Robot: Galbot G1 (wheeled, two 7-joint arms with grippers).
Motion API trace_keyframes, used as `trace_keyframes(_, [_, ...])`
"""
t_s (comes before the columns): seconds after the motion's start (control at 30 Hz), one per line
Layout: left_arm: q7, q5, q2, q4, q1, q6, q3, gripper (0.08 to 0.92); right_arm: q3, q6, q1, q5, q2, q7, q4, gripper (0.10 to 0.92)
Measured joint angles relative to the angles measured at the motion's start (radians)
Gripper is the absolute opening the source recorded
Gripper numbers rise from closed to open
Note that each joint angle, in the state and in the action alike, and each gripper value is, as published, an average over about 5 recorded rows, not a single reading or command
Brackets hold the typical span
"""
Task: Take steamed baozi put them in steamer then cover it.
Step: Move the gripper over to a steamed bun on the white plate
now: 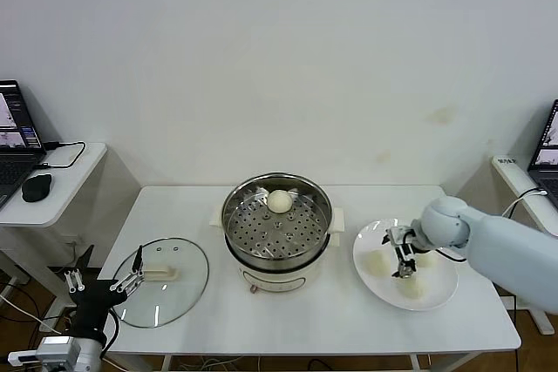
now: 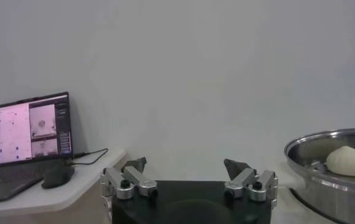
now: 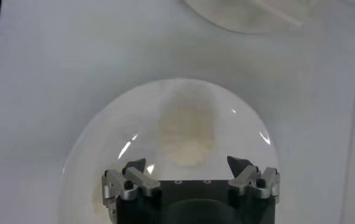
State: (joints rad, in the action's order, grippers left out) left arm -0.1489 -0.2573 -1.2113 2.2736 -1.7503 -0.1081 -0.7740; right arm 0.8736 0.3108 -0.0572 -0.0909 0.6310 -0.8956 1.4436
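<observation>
The steamer (image 1: 277, 231) stands mid-table with one baozi (image 1: 279, 201) on its perforated tray; it also shows in the left wrist view (image 2: 329, 159), with that baozi (image 2: 348, 161) in it. Three more baozi (image 1: 377, 261) (image 1: 410, 286) (image 1: 428, 259) lie on the white plate (image 1: 440, 294) at the right. My right gripper (image 1: 404, 260) hangs low over the plate among them, open and empty. In the right wrist view its jaws (image 3: 188, 163) stand wide over a round glossy shape with a blurred cream patch (image 3: 186, 131). My left gripper (image 1: 105, 283) (image 2: 186, 164) is open and parked at the front left.
The glass lid (image 1: 161, 283) with a cream handle lies flat on the table left of the steamer, beside my left gripper. A side desk with a laptop (image 2: 30, 129) and a mouse (image 1: 37, 187) stands at the far left. Another laptop (image 1: 547, 150) is at the far right.
</observation>
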Motion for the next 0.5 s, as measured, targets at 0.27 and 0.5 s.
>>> trace_keyframes(0.27, [0.000, 0.000, -0.002, -0.004, 0.000, 0.000, 0.000, 0.823, -0.026, -0.001, -0.035, -0.021, 0.036, 0.008, -0.039, 0.822])
trace_keyframes(0.5, [-0.001, 0.001, -0.006, -0.007, 0.004, 0.001, 0.005, 0.823, -0.045, -0.001, -0.053, -0.029, 0.060, 0.008, -0.067, 0.743])
